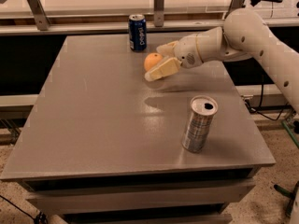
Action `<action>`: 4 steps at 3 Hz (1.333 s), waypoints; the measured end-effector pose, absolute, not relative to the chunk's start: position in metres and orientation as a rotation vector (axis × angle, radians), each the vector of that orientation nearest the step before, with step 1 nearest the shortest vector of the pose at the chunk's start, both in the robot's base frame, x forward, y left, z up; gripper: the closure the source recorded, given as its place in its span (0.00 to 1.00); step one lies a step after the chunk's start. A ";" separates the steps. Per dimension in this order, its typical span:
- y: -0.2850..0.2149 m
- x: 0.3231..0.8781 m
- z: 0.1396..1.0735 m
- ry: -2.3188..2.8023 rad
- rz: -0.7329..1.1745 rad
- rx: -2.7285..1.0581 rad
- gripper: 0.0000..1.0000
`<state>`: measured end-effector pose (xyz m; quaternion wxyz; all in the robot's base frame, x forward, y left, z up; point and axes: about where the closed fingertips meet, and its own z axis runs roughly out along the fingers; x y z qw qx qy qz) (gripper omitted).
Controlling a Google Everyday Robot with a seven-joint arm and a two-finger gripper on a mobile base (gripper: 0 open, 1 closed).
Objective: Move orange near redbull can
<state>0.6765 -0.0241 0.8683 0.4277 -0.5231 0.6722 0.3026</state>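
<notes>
The orange (150, 59) is at the back middle of the grey table (93, 125), just right of and in front of the blue Pepsi can. My gripper (155, 62) reaches in from the right, with one cream finger (162, 69) in front of the orange and the other behind it, still wide open but starting to close. The redbull can (198, 124), tall, silver and checkered, stands upright near the table's front right, well in front of the gripper and apart from the orange.
A dark blue Pepsi can (137, 32) stands upright at the table's back edge. My white arm (252, 36) spans the back right corner. A rail with metal posts (159, 6) runs behind the table. Cables lie on the floor at right.
</notes>
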 end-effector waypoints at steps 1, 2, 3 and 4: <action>-0.032 0.681 0.864 1.702 0.705 -1.304 0.44; -0.044 0.680 0.866 1.713 0.686 -1.286 0.67; -0.065 0.672 0.873 1.680 0.708 -1.271 0.89; -0.107 0.646 0.882 1.660 0.716 -1.286 1.00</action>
